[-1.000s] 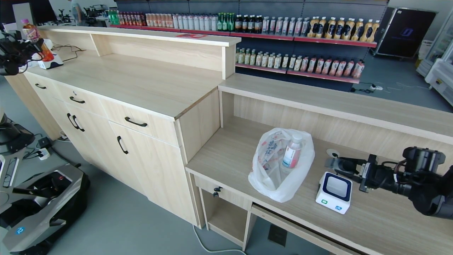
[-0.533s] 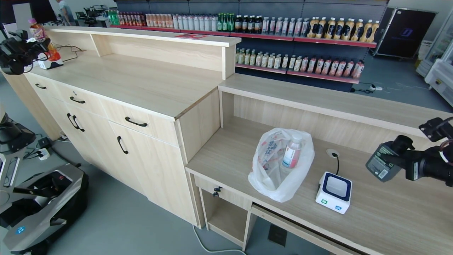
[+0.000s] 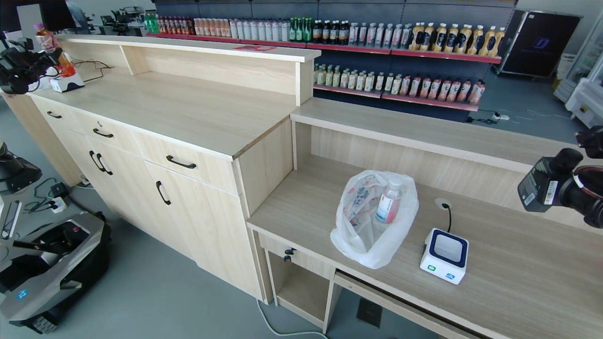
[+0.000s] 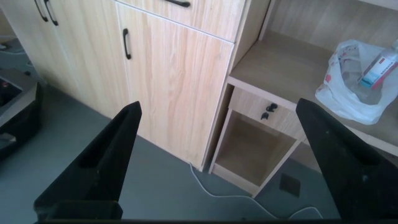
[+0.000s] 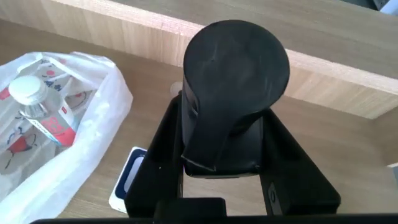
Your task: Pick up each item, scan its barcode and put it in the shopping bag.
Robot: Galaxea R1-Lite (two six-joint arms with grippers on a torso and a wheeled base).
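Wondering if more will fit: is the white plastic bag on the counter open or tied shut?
Open: the mouth of the white plastic bag gapes, showing a clear white-capped bottle inside.

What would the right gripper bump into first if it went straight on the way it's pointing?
Likely the upright back panel under the raised ledge; its held black container would touch first. Depth is unclear.

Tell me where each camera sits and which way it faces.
Head: high on the robot, facing forward and down at the counter, shopping bag and scanner; right arm shows.
Left wrist: behind the open left claw, facing cabinet doors and floor.
Right wrist: behind the right claw, shut on a black container, facing down.
All three share the shopping bag.
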